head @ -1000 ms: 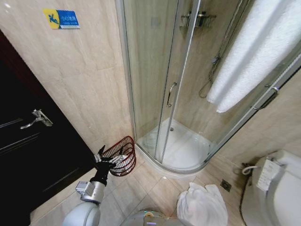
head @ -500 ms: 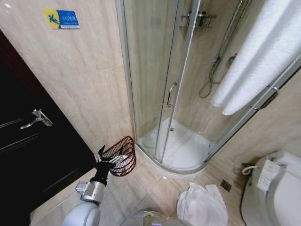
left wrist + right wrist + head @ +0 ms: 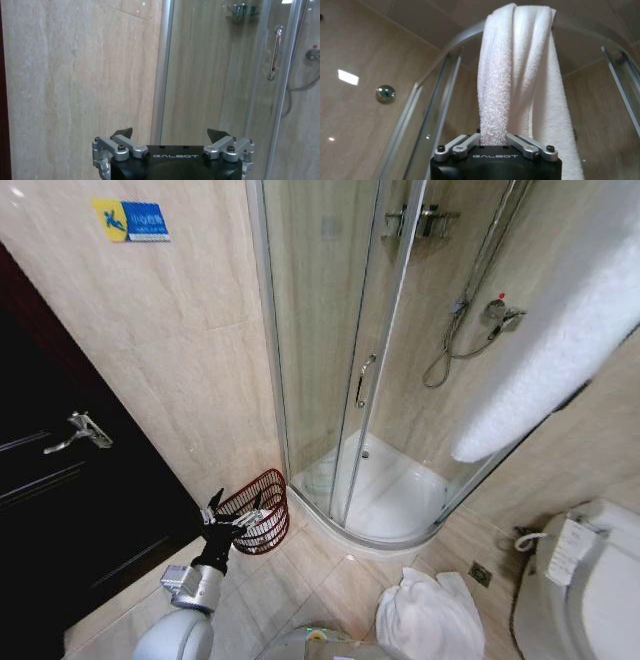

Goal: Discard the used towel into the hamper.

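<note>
The used towel (image 3: 560,350) is a long white terry cloth crossing the upper right of the head view, in front of the shower glass. In the right wrist view the towel (image 3: 515,78) rises as a twisted column from my right gripper (image 3: 493,139), which is shut on its lower end. The hamper (image 3: 258,510), a dark red wire basket, stands on the floor against the wall beside the shower base. My left gripper (image 3: 232,515) hovers open just in front of the hamper's rim. In the left wrist view the left gripper (image 3: 170,134) faces the tiled wall with nothing between its fingers.
A curved glass shower enclosure (image 3: 330,380) fills the corner. A crumpled white cloth (image 3: 428,618) lies on the floor near my base. A toilet (image 3: 590,580) stands at the right and a dark door (image 3: 60,470) at the left.
The hanging towel has shifted to the right in the head view, uncovering the shower valve and hose. The left arm and the hamper have not moved.
</note>
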`<state>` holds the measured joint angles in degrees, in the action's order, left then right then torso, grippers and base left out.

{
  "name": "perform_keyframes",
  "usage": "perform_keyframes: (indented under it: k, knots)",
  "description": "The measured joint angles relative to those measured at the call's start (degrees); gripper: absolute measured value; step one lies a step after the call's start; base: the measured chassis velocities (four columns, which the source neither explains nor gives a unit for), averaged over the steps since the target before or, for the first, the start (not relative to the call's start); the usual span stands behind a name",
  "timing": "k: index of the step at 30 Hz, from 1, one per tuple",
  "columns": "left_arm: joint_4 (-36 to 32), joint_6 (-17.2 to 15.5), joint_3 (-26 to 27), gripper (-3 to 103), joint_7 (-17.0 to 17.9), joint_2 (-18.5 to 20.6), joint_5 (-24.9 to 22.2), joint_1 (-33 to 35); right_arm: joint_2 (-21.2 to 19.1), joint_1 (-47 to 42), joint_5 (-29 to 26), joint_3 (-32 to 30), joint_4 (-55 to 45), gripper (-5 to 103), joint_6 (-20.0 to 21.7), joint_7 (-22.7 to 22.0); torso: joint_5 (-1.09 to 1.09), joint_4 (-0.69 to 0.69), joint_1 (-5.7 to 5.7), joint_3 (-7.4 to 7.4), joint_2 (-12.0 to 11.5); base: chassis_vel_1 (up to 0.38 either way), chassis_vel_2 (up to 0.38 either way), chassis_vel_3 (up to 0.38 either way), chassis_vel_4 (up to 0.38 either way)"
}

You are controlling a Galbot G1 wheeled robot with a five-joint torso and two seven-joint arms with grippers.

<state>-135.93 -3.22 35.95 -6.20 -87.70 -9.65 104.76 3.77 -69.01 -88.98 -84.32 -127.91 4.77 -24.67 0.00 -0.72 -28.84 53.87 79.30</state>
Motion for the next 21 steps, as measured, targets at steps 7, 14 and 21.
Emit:
perform_keyframes:
  k: [7, 14, 21]
  knots:
    - [0.0, 0.0, 0.0, 100, 0.0, 0.0, 0.0, 0.0, 8.1, -1.9, 4.9, -0.4, -9.7, 5, 0.5, -0.6, 0.01, 0.0, 0.0, 0.0, 0.0, 0.0, 0.0, 0.0, 0.0]
    - [0.0, 0.0, 0.0, 100, 0.0, 0.0, 0.0, 0.0, 15.6, -5.5, 9.9, -0.2, -15.3, 5, 0.3, 0.0, -0.07, 0.02, 0.0, 0.0, 0.0, 0.0, 0.0, 0.0, 0.0]
    - [0.0, 0.0, 0.0, 100, 0.0, 0.0, 0.0, 0.0, 32.0, -18.8, 22.5, -0.5, -15.7, 5, -2.6, 7.7, 0.03, -0.02, 0.0, 0.0, 0.0, 0.0, 0.0, 0.0, 0.0]
